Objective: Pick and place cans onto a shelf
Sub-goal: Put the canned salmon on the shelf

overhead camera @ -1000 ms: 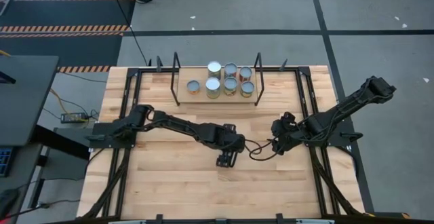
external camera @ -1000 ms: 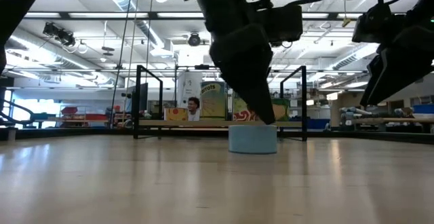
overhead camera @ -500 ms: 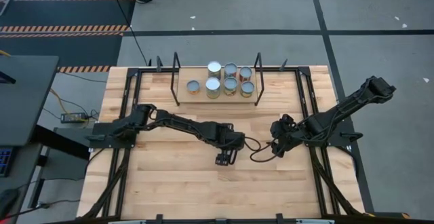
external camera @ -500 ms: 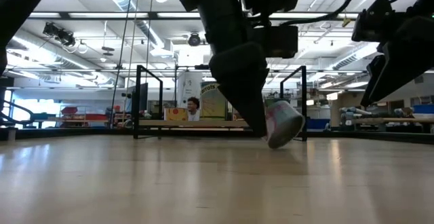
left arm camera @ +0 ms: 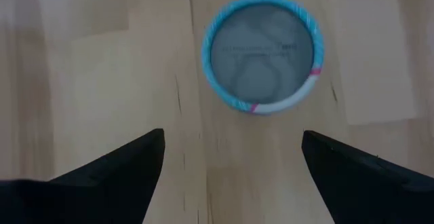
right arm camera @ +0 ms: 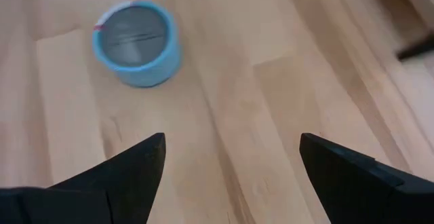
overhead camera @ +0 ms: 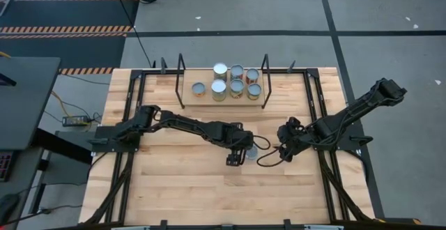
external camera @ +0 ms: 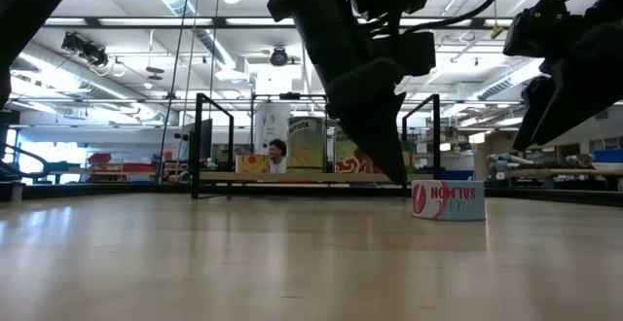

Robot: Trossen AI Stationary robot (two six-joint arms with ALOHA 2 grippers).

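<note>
A loose can [overhead camera: 251, 151] stands upside down on the worktop [overhead camera: 174, 188], just ahead of the wide-open left gripper [overhead camera: 233, 159], the nearer one.

Low can [overhead camera: 251, 151] upside down on bare table [overhead camera: 174, 181], clear all round except left gripper [overhead camera: 235, 155] just beside it; right gripper [overhead camera: 284, 148] near its other side, both spread.

Both arms [overhead camera: 188, 127] are showing matte black jointed links; black cable [overhead camera: 263, 159] is looping off right arm [overhead camera: 348, 115]; jaws are tapering to dark wedges.
</note>
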